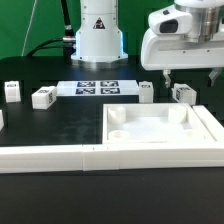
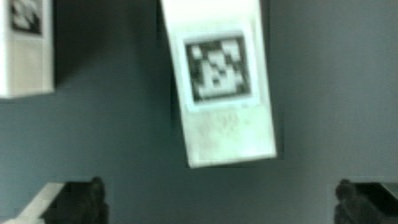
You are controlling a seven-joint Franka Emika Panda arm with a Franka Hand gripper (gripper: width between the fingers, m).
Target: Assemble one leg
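The large white square panel (image 1: 160,135) lies right of centre, behind a white rail. Above the panel's far edge hangs the gripper (image 1: 190,75), jaws spread wide and clear of everything. Under it, just past the panel's far edge, lies the leg (image 1: 182,94), its tag face up.

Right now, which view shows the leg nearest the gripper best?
The wrist view: the leg lies mid-frame, large, with its tag plain. The exterior view shows that leg only small, behind the panel, and its tag is unclear.
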